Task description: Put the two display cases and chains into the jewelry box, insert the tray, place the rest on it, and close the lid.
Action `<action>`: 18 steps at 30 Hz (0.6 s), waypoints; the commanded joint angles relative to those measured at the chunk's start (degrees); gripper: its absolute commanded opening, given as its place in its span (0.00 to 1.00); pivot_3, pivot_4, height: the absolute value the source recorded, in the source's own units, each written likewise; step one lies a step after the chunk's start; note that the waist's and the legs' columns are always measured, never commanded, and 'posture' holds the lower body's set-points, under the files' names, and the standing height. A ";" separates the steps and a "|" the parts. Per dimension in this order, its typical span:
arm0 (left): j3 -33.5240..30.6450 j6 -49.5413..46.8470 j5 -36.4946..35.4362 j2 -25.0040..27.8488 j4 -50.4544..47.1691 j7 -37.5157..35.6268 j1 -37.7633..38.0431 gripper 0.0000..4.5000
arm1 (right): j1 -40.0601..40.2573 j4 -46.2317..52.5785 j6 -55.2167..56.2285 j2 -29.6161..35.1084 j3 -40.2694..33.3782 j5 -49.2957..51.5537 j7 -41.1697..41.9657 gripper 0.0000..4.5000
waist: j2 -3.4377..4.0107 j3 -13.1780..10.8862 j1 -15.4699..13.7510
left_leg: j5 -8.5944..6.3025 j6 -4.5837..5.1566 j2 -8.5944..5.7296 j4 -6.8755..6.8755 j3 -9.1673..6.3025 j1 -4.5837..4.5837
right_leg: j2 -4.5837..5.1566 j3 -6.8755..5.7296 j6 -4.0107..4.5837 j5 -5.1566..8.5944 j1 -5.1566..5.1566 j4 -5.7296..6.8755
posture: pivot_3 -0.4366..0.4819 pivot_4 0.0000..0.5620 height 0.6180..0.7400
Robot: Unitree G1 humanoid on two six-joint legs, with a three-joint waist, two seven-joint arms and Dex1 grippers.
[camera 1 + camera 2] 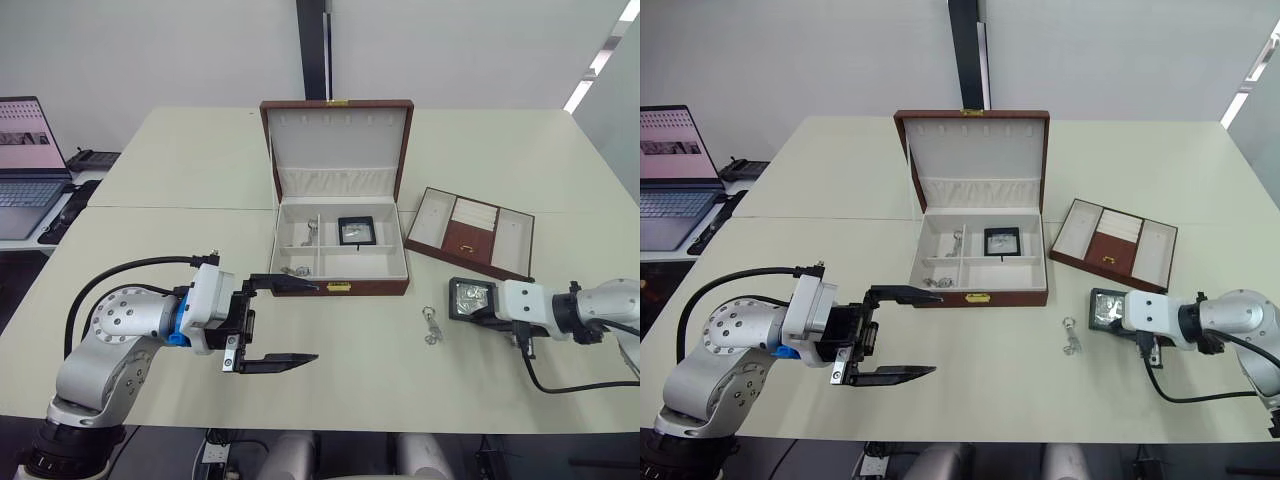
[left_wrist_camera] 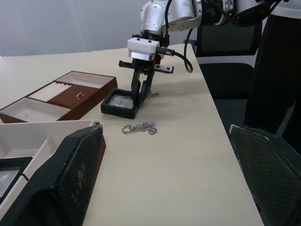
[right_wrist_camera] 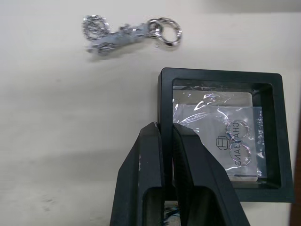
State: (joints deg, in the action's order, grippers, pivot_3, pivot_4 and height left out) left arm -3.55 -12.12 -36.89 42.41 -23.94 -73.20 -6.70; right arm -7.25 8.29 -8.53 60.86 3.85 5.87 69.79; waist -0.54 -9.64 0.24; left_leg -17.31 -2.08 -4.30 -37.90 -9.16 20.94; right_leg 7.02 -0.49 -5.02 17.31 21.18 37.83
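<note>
The left arm [image 1: 110, 340] is rounded silver-grey metal, its big joint housing ringed with small dark screws. A blue collar sits behind a white boxy wrist block, and a black cable loops from that block back to the arm. Ahead of the block comes a black frame, then the left gripper [image 1: 295, 322]: two long, flat black fingers [image 2: 70, 181] tapering to points, their inner faces finely cross-hatched.

The right arm [image 1: 600, 305] is the same silver-grey with a black band behind its white wrist block. A black cable hangs from there. The right gripper [image 3: 167, 129] has the same black fingers [image 3: 146, 160], bevelled along the edges.
</note>
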 commanded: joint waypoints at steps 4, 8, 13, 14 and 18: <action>-1.45 0.80 0.28 0.10 -0.32 1.30 0.37 1.00 | 0.90 10.19 -12.52 3.95 -4.28 5.98 2.09 0.00 | 0.00 0.00 0.03 | 0.00 0.00 0.00 0.01 -0.01 0.00 | -0.01 -0.01 0.00 0.00 0.01 0.00 | 0.48 0.27 1.00; -3.02 0.34 0.87 0.42 -0.18 3.98 0.78 1.00 | -2.25 16.42 -23.50 6.91 -5.51 10.24 2.52 0.00 | 0.02 -0.01 0.03 | -0.01 0.01 0.01 0.01 0.00 0.01 | 0.00 0.01 0.00 0.00 0.03 0.00 | 0.48 0.27 1.00; -4.72 -1.72 2.01 0.47 0.66 9.96 -0.59 1.00 | -17.48 20.15 -35.58 4.92 0.27 14.35 1.44 0.00 | 0.09 -0.09 0.15 | -0.01 0.02 0.00 0.01 0.00 0.03 | -0.02 0.01 -0.01 -0.01 0.08 0.01 | 0.48 0.27 1.00; -5.32 -2.06 2.39 0.83 1.10 10.83 -0.64 1.00 | -20.46 20.00 -37.09 4.11 1.98 14.37 1.35 0.00 | 0.06 -0.11 0.18 | -0.01 0.02 0.00 0.03 -0.03 0.04 | -0.04 -0.03 -0.01 -0.01 0.08 -0.01 | 0.48 0.27 1.00; -7.14 -1.59 5.14 3.32 3.02 11.47 -0.13 1.00 | -32.81 17.01 -41.95 -1.88 9.86 13.59 1.17 0.00 | -0.02 -0.18 0.34 | -0.01 0.01 0.00 0.05 -0.02 0.14 | -0.03 -0.02 -0.01 -0.01 0.17 -0.07 | 0.48 0.27 1.00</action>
State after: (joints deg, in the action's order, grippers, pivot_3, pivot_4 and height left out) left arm -8.72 -14.39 -32.32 44.84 -20.64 -61.95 -6.78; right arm -37.77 25.42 -49.24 59.41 12.71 19.29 71.01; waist -0.56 -9.82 0.58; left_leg -17.31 -2.08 -4.28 -37.87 -9.22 21.14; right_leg 7.01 -0.53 -5.03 17.30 21.41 37.76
